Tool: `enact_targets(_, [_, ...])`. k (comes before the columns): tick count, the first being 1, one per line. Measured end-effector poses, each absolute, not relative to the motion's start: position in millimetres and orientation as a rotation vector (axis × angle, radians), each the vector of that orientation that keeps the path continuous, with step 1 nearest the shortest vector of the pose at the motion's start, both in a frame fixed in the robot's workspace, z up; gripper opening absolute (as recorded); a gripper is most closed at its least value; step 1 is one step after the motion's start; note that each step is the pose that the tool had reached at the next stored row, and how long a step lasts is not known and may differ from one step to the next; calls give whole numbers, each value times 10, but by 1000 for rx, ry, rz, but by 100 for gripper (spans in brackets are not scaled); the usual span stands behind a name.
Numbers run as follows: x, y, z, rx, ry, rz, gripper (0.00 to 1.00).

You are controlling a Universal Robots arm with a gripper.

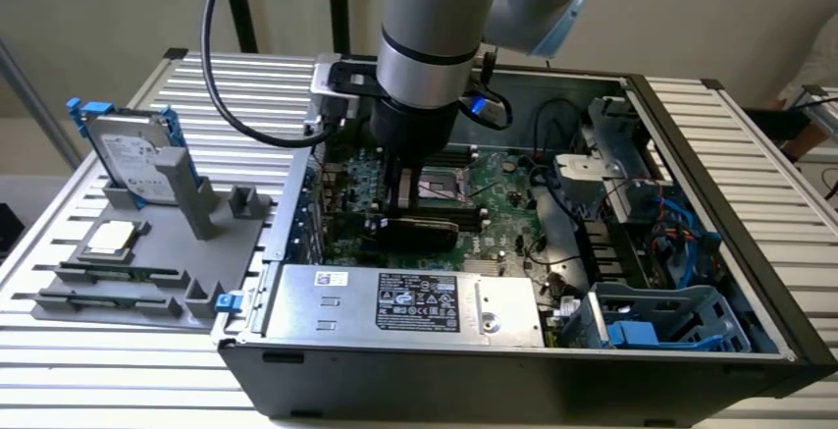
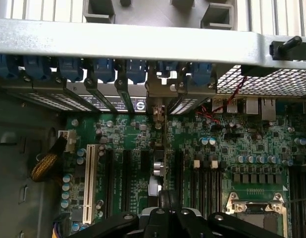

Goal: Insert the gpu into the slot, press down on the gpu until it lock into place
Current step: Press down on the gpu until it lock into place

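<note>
The gpu [image 1: 416,227] stands on edge low over the motherboard [image 1: 504,179], under the gripper [image 1: 403,215], whose fingers come straight down on it; in the wrist view the card is seen edge-on as a thin strip [image 2: 159,171] running away from the fingers [image 2: 165,201] toward the rear brackets [image 2: 158,106]. The jaws look drawn in narrow on the card's top edge, though whether they pinch it or merely bear on it cannot be told. The slot itself is hidden beneath the card, so how deep the card sits is not clear; it looks roughly level and near seated. Judged from this, the step is the press: the push should go straight down along the card's plane, spread over its length, so the card does not tip toward the memory slots [image 2: 205,181] on one side or the white slot [image 2: 88,181] on the other. The bracket end should stay lined up with its opening in the case [image 1: 733,242] wall. The power supply [image 1: 406,301] lies just beside, clear of the arm.
</note>
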State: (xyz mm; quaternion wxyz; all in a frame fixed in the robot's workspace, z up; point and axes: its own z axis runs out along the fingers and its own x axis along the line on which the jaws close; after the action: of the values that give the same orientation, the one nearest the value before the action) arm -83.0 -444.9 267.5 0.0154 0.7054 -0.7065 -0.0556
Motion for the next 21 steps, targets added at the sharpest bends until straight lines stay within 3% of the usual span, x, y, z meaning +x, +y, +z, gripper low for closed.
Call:
enact_targets(9, [-832,-4450,2883,2196,-2197,-173,11])
enact_targets(21, [-990,-4451,2894,2161,-2155,-145,11])
